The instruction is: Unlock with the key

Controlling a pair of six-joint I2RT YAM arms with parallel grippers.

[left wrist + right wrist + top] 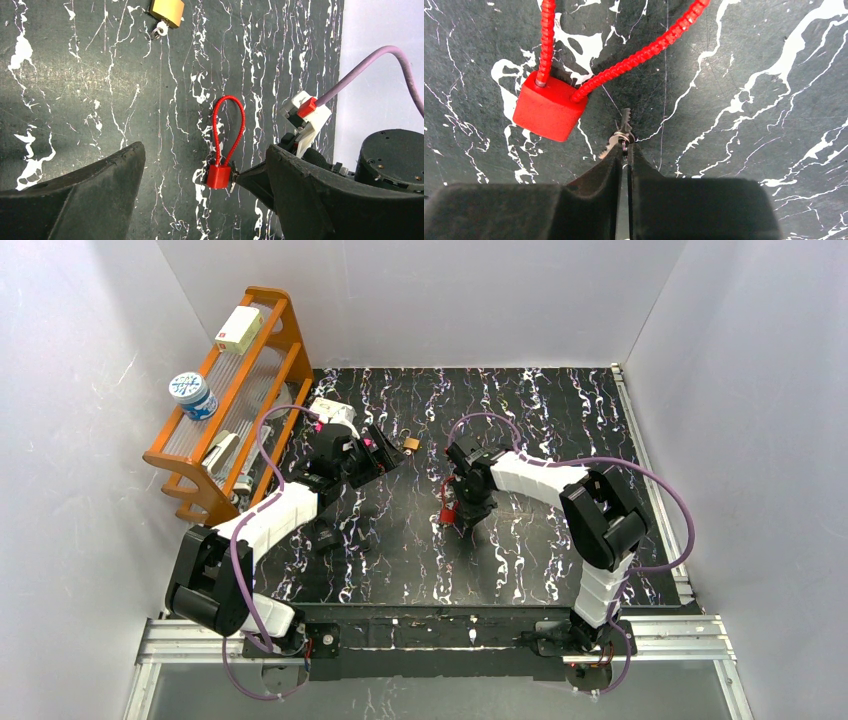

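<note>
A red cable lock with a red cord loop lies on the black marbled mat; it also shows in the left wrist view and the top view. My right gripper is shut on small silver keys on a ring, held just right of the lock body, apart from it. My left gripper is open and empty, hovering above the mat with the red lock between its fingers in view. A brass padlock with a key ring lies farther back.
An orange rack stands at the back left, holding a white box and a blue-white tub. White walls close in the mat on three sides.
</note>
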